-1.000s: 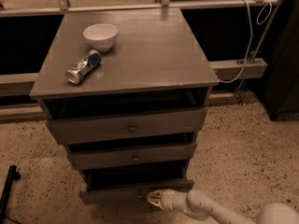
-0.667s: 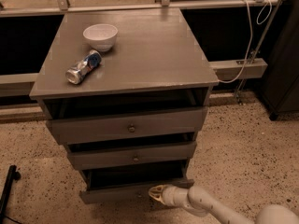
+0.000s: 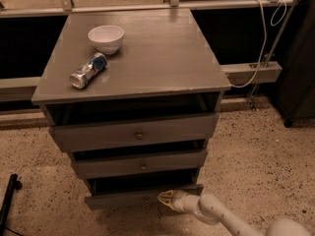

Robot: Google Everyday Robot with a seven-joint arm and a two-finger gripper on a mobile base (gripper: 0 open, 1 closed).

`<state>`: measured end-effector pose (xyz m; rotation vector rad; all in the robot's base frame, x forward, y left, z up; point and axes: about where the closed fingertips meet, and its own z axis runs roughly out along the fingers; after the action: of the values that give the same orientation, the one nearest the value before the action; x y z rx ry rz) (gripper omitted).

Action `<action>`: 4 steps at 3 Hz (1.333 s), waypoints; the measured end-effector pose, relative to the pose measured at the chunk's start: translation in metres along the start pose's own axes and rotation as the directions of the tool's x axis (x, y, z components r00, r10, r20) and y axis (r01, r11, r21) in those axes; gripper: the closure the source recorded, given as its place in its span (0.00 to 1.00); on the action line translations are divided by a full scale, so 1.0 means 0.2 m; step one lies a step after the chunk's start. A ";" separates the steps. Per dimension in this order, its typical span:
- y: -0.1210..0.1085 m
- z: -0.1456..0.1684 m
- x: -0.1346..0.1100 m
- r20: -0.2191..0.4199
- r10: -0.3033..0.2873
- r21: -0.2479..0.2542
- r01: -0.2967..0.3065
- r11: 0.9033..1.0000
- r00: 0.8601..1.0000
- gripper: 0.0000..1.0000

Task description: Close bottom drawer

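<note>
The bottom drawer (image 3: 123, 198) is the lowest and narrowest of three grey-brown drawers in a small cabinet; it stands pulled out, its low front panel tilted a little. My gripper (image 3: 165, 197) is at the end of a white arm coming from the bottom right, with its tip against the right part of that front panel. The drawer's knob is faintly visible.
The middle drawer (image 3: 140, 164) and top drawer (image 3: 135, 133) also stand slightly open. On the cabinet top (image 3: 162, 58) are a white bowl (image 3: 106, 37) and a lying can (image 3: 87, 71). Speckled floor surrounds the cabinet; a black pole (image 3: 7, 200) is at the lower left.
My gripper has moved a little in toward the cabinet, against the bottom drawer's front panel. The drawer looks a little less far out than before.
</note>
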<state>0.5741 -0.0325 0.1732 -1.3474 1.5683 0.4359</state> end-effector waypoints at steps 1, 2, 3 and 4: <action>-0.05 0.01 0.01 0.008 0.002 0.019 -0.002 1.000 1.000 1.00; -0.16 0.05 0.04 0.025 0.005 0.056 -0.006 0.998 1.000 1.00; -0.23 0.12 0.02 0.071 0.004 0.077 -0.009 0.997 0.998 1.00; -0.25 0.12 0.02 0.074 -0.001 0.085 -0.005 0.996 0.997 1.00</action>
<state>0.6286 -0.0325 0.1740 -1.2518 1.5108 0.4112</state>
